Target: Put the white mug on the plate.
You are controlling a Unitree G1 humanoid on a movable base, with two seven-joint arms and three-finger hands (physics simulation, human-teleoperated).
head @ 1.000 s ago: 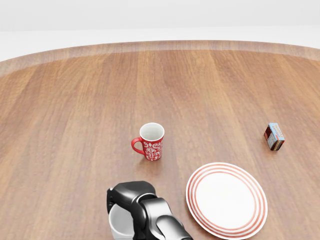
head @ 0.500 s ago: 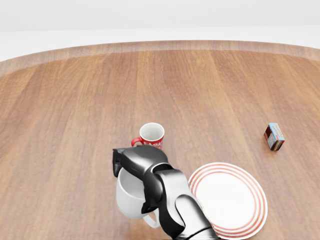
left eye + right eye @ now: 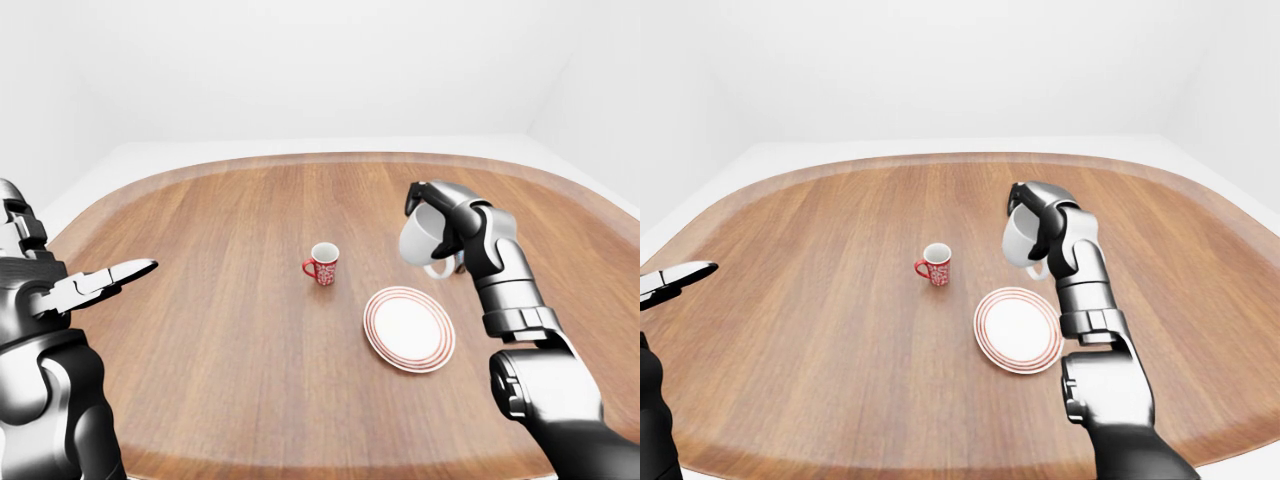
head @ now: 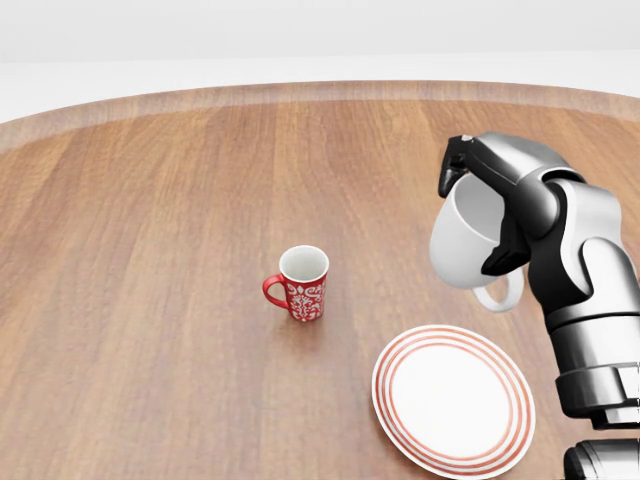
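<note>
The right hand is raised above the wooden table with its fingers wrapped round the white mug, which hangs clear of the surface, tilted, its handle pointing down and to the right in the head view. The mug sits in the air above and slightly beyond the far edge of the plate, not touching it. The plate, white with red rings near its rim, lies flat on the near right part of the table. To its left and a little farther away stands a red patterned mug, upright, handle to the left, well apart from the plate. The left hand is held out at the left of the left-eye view, fingers spread and holding nothing.
</note>
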